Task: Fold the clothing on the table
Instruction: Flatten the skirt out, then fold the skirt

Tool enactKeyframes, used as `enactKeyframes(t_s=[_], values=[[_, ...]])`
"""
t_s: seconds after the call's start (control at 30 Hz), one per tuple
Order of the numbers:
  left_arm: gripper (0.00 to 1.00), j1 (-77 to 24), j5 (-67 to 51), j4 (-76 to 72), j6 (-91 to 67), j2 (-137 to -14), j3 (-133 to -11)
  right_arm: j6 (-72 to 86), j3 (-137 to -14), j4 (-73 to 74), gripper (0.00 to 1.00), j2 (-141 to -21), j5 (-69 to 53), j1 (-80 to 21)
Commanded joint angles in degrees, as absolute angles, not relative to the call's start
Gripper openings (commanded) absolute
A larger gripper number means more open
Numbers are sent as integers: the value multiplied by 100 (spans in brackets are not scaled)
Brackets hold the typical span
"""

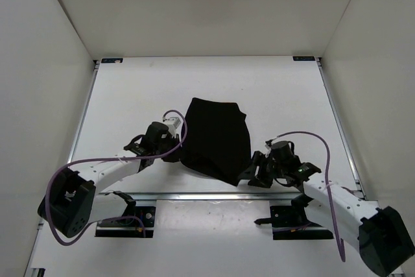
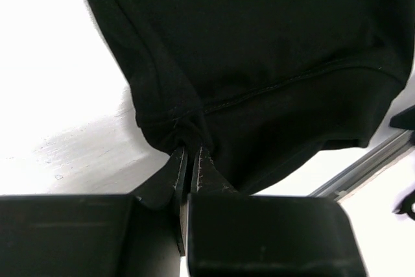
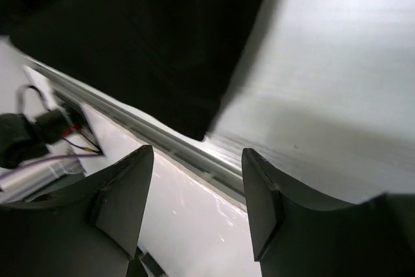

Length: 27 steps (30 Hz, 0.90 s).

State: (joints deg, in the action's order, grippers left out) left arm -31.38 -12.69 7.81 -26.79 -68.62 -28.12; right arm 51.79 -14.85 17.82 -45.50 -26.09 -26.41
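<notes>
Two tools attend one garment. The left tool (image 2: 191, 155) is pinched tight on a gathered corner of the hem of the clothing (image 1: 217, 137), and the cloth spreads away ahead of its tips. The right tool (image 3: 198, 160) stands partly open and holds nothing. A loose corner of the clothing lies just ahead of its gap and touches neither finger. The clothing rests on the desk (image 1: 130, 89) between the two tools, its near edge close to the desk's front rail (image 3: 217, 172), which passes beneath the right tool's gap. The step in hand appears to be taking a second hold for a fold. To do it well, the right tool should advance to the free corner and go low enough for one finger to slide under the cloth. It should close on a single hem rather than a bundle, clear of the rail. The left tool's pinch should be firm enough for both corners to be carried together.
</notes>
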Motion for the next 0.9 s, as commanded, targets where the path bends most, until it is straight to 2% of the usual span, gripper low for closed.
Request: enactKeyframes(t_s=[0.0,0.43,0.6,0.77,0.83,0.87], values=[[0,-3207,-1204,835,-2487,-6873,-2830,5721,-1485,1433,54,-4912,-2163,-3250],[0,-3340,-1098,773,-2514,-7040,-2848,6038,-1617,791,52,-6098,-1775,-3374],[0,-3331,-1090,738,-2540,-7066,-2857,6117,-1591,730,43,-6521,-1828,-3463],[0,-3279,-1046,729,-2523,-7066,-2804,6126,-1547,642,22,-6723,-1863,-3463],[0,-3287,-1011,773,-2514,-7066,-2812,6074,-1582,685,0,-6610,-1837,-3393],[0,-3296,-1011,791,-2522,-7058,-2830,6030,-1643,860,0,-6575,-1750,-3323]])
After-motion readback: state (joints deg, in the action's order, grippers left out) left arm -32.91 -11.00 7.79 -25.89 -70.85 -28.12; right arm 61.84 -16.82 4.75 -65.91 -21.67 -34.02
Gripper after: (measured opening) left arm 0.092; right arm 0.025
